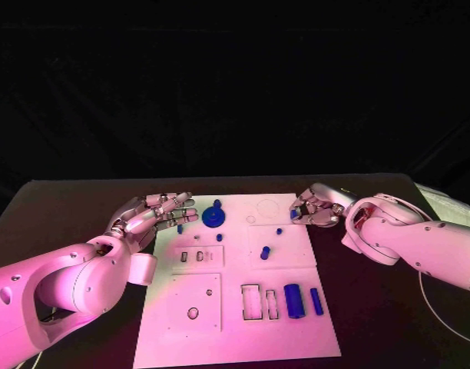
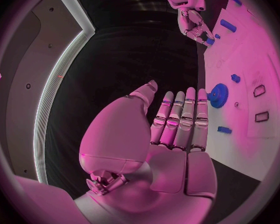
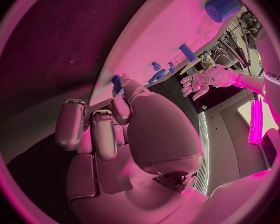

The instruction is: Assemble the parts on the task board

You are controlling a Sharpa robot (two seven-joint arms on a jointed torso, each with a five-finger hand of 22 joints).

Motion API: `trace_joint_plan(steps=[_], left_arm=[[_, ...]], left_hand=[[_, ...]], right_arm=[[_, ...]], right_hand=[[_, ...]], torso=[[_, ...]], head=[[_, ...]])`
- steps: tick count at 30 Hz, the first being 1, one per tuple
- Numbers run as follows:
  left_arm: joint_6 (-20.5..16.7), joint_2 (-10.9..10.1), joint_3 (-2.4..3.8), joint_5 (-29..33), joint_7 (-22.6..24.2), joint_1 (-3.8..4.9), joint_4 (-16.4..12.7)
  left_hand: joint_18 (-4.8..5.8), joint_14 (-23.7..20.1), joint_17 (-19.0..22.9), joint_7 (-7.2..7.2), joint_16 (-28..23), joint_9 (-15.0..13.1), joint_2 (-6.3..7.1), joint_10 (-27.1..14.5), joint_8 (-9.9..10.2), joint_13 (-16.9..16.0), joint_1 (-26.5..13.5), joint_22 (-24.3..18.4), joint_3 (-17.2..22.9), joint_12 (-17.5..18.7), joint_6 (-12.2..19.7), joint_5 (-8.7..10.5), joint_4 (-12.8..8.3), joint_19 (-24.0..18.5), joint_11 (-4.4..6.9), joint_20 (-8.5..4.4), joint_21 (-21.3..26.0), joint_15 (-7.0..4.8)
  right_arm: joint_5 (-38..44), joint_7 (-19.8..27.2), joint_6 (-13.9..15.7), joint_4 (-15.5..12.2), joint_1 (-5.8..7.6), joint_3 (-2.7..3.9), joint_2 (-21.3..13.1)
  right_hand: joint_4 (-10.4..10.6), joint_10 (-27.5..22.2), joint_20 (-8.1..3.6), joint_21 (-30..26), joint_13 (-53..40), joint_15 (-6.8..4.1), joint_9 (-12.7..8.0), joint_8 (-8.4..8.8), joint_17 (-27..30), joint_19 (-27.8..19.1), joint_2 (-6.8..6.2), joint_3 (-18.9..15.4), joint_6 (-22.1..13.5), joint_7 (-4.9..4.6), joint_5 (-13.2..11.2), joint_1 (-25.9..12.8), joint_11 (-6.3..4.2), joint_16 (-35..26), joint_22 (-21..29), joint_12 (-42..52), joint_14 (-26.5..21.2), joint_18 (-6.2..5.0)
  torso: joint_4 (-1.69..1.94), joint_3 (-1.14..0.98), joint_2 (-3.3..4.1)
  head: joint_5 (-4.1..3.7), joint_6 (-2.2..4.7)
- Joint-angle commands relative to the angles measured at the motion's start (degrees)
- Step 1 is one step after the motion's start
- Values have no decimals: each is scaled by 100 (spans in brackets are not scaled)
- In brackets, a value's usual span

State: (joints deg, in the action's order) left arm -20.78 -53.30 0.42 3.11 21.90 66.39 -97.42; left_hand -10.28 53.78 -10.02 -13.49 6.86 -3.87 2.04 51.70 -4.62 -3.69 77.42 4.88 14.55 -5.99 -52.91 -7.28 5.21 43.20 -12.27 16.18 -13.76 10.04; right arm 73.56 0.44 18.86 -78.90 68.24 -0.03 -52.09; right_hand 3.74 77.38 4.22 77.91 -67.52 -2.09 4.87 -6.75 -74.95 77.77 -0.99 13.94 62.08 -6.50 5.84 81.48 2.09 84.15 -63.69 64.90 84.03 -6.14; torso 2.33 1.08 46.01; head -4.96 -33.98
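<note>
Black surface (image 1: 69,200) carries the white task board (image 1: 235,323), blue parts scattered on it, a gear (image 1: 215,214) at its far end. Left hand (image 1: 152,215) hovers spread and empty beside the gear. Right hand (image 1: 315,207) pinches a small blue part (image 1: 298,215) at the far edge; a loose pinch could drop it.
</note>
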Motion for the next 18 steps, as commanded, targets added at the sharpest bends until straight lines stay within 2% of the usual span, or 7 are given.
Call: trace_joint_plan(steps=[1, 5, 10, 15, 18], left_arm=[[111, 11, 3, 6, 40, 1, -4], [112, 17, 3, 6, 41, 1, 3], [116, 38, 3, 7, 43, 0, 33], [130, 74, 2, 14, 55, -7, 95], [140, 91, 2, 17, 63, -11, 133]], left_hand=[[-16, 43, 5, -127, -30, 4, -35, 31, -30, -2, 4, -9, 16, -25, -14, 16, -30, 53, 19, -2, 0, -15], [-16, 43, 5, -127, -30, 4, -35, 31, -30, -2, 4, -9, 16, -25, -14, 16, -30, 53, 19, -2, 0, -15], [-16, 45, 9, -127, -32, 4, -39, 32, -31, -2, 7, -11, 20, -26, -15, 16, -33, 54, 20, -2, 0, -15], [-17, 54, 13, -127, -31, 3, -47, 37, -33, -2, 7, -12, 27, -30, -19, 16, -35, 57, 21, -3, -1, -17], [-18, 61, 16, -127, -30, 3, -50, 41, -35, -3, 6, -13, 30, -34, -23, 17, -36, 61, 22, -3, -2, -19]], right_arm=[[95, -53, 219, -52, -6, 6, 14], [58, -90, 385, -227, 17, 32, -15], [38, -356, 420, -596, 149, 58, -66], [148, -814, 307, -937, 238, 65, 74], [322, -1043, 200, -1090, 239, 61, 228]], right_hand=[[6, 29, -51, 32, -13, -44, 20, -23, -491, -6, 70, 36, 62, 4, 12, -32, -57, 21, -12, 21, 403, 96], [19, 33, -56, 32, -13, -48, 23, -25, -480, -5, 82, 46, 75, 9, 12, -71, -60, 14, -11, 18, 401, 96], [28, 8, -65, 32, 39, -56, 28, -27, -461, -5, 109, 75, 94, 22, 50, -114, -72, 2, -9, -48, 397, 96], [43, -39, -75, 20, 133, -66, 32, -22, -409, -13, 132, 110, 113, 34, 95, -181, -82, -31, 11, -172, 385, 92], [45, -52, -81, 15, 168, -73, 33, -12, -398, -16, 136, 136, 116, 37, 166, -223, -89, -40, 19, -223, 383, 91]], torso=[[2, 3, -2], [8, 9, -11], [11, 22, -21], [37, 63, -66], [55, 77, -86]], head=[[5, 3], [10, 7], [16, 22], [16, -14], [33, -32]])
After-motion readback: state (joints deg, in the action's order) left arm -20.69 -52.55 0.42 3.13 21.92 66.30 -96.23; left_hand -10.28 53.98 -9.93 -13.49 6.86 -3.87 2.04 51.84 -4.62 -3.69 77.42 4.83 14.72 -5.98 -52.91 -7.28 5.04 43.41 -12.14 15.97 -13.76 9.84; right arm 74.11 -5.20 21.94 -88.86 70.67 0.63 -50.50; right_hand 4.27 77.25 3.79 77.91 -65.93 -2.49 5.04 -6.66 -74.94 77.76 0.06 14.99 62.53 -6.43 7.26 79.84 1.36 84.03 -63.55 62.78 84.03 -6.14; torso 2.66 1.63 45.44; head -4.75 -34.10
